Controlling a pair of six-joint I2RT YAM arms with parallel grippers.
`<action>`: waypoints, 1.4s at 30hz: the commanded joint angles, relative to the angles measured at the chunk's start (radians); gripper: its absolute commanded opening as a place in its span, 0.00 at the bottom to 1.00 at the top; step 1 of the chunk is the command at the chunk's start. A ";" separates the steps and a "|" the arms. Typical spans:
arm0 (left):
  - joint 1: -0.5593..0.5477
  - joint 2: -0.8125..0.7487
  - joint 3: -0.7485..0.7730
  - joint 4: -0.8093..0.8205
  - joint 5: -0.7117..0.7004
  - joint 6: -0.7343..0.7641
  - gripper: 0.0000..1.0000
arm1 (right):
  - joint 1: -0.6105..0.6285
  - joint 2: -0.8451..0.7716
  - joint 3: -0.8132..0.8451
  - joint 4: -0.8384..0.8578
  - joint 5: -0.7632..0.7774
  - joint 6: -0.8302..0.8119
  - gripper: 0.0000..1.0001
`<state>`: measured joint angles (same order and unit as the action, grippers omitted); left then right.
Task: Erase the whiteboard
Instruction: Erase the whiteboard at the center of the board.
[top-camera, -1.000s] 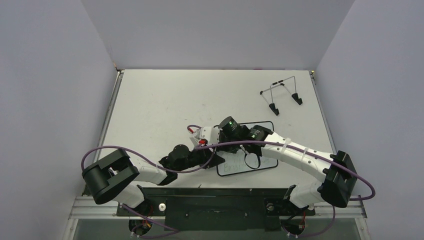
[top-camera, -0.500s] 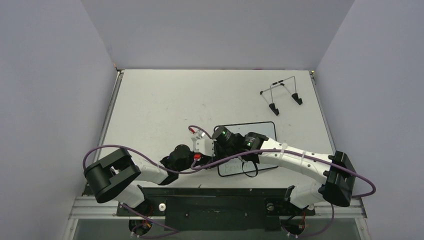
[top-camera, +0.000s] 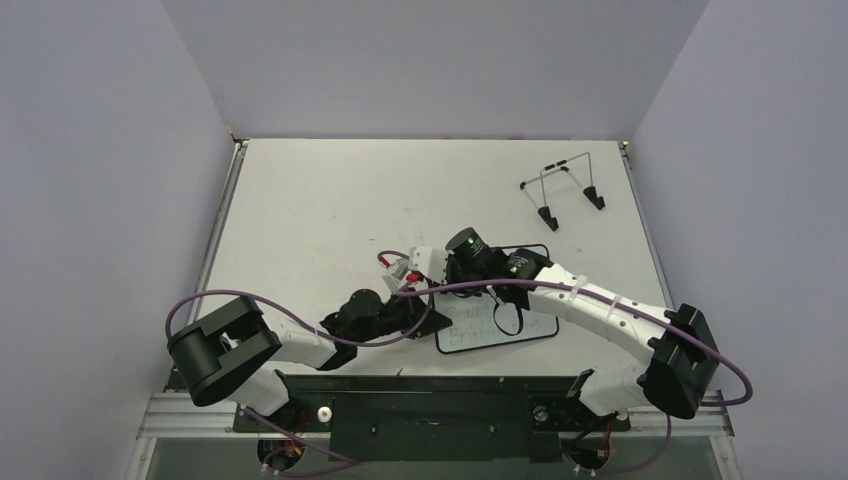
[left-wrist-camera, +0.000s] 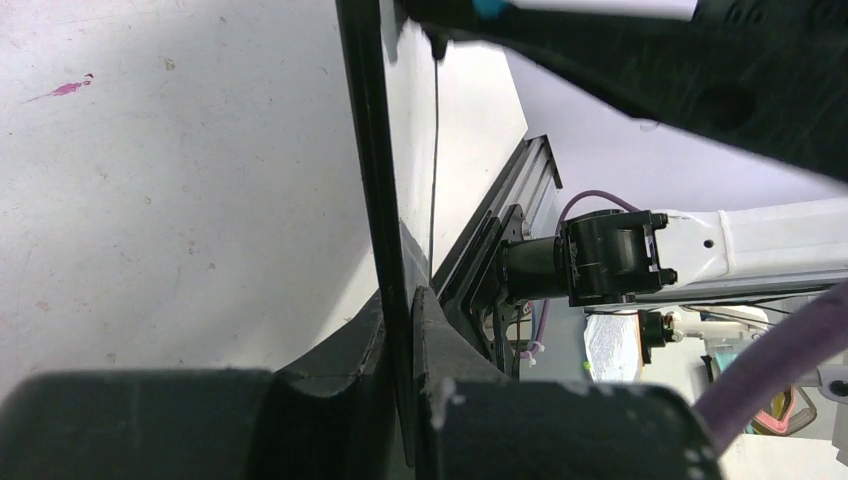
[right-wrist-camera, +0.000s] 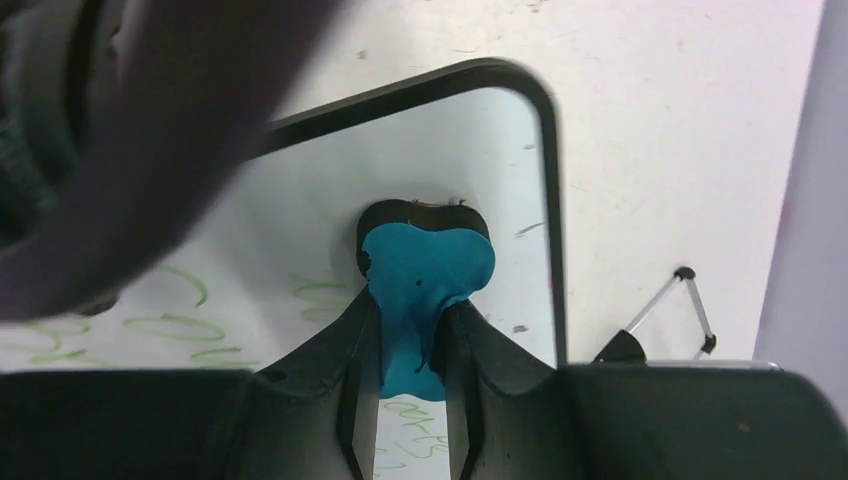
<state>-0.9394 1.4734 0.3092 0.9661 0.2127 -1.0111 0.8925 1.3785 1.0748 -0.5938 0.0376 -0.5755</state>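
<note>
White table (top-camera: 330, 200) fills the top external view. The whiteboard (top-camera: 535, 328) lies near its front edge, just ahead of the arm bases and a little right of centre, with green handwriting (top-camera: 470, 335) across its near part. The left arm (top-camera: 300, 345) reaches from the lower left to the board's left edge. The right arm (top-camera: 600, 310) stretches from the lower right over the board, and its wrist covers the far left part. A wire stand (top-camera: 563, 190) with black feet sits well apart at the back right.

From the left wrist, the left gripper (left-wrist-camera: 400, 300) is pinching the board's thin black rim, one finger on each side, pressed tight against it. The rim runs away up the frame, seen edge-on, with table to its left. Whether the board lies flat or is tipped cannot be told here.

From the right wrist, the right gripper (right-wrist-camera: 410, 312) is clamped on the narrow waist of a blue eraser (right-wrist-camera: 425, 265). The eraser's wide end rests against the board's white surface near a rounded corner. Green writing shows to the left of the eraser and below it between the fingers. One foot of the stand shows at the lower right, beyond the rim.
</note>
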 joint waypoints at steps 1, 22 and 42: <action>-0.017 -0.051 0.020 0.102 0.042 0.085 0.00 | 0.038 -0.047 -0.074 -0.137 -0.187 -0.130 0.00; -0.016 -0.056 0.031 0.089 0.039 0.094 0.00 | 0.005 -0.105 -0.111 -0.149 -0.229 -0.154 0.00; -0.017 -0.062 0.024 0.090 0.031 0.095 0.00 | -0.060 -0.150 -0.138 -0.135 -0.279 -0.144 0.00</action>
<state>-0.9421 1.4487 0.3092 0.9539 0.2131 -0.9829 0.7914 1.2514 0.9562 -0.6590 -0.1139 -0.6529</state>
